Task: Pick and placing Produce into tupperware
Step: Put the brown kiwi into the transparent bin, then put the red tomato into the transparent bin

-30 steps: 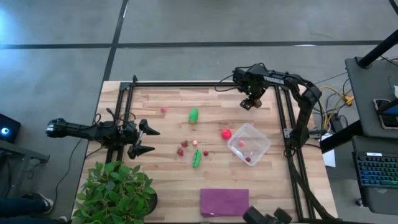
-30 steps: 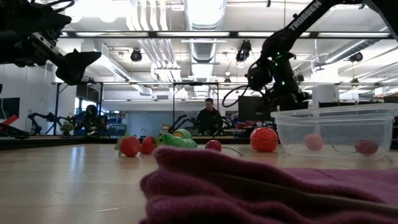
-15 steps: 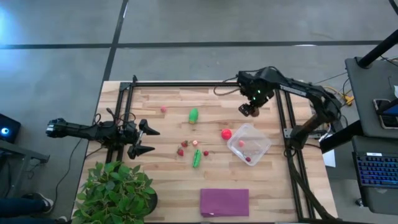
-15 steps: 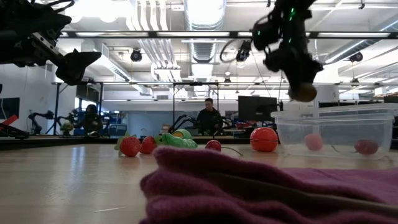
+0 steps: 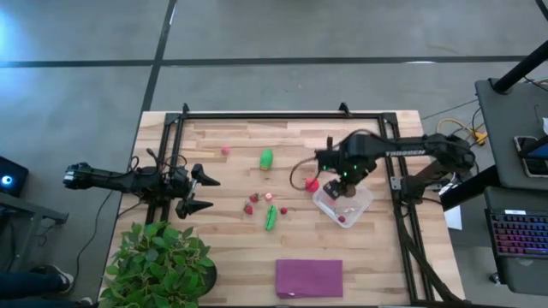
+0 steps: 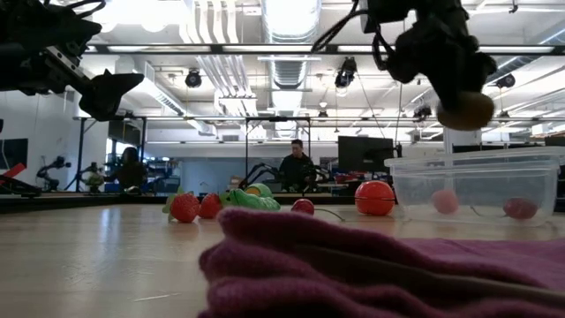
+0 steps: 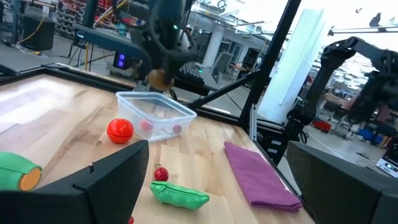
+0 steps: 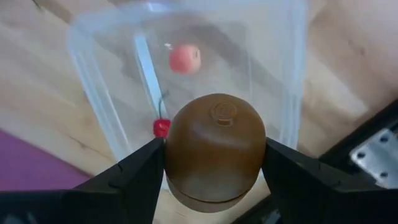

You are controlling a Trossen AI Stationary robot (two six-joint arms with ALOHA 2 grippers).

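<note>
My right gripper (image 5: 347, 181) is shut on the brown oval (image 8: 214, 149) and hangs just above the clear tupperware (image 5: 344, 200), which rests on the table with two berries inside (image 8: 185, 59). In the low view the oval (image 6: 465, 110) is above the tupperware's rim (image 6: 477, 161). The red ball (image 5: 312, 183) lies beside the tupperware. A green piece (image 5: 266, 159), a green pod (image 5: 271, 216) and small berries (image 5: 251, 204) lie mid-table. My left gripper (image 5: 204, 192) is open and empty at the table's left. My right gripper pinches the brown oval by its two opposite sides (image 8: 171, 155) between its two fingers (image 8: 140, 171). The fingers point down from above. The oval is lifted clear, over the open tupperware, with its stem end facing the wrist camera.
A purple cloth (image 5: 309, 277) lies at the near edge. A leafy potted plant (image 5: 163, 261) stands at the near left corner. A black metal frame (image 5: 282, 114) runs round the table. A person shows far behind in the low view (image 6: 298, 166).
My right gripper has carried the brown oval from the table's far right corner toward the near edge and a little left, and now stands over the tupperware. It has stayed shut on the oval.
</note>
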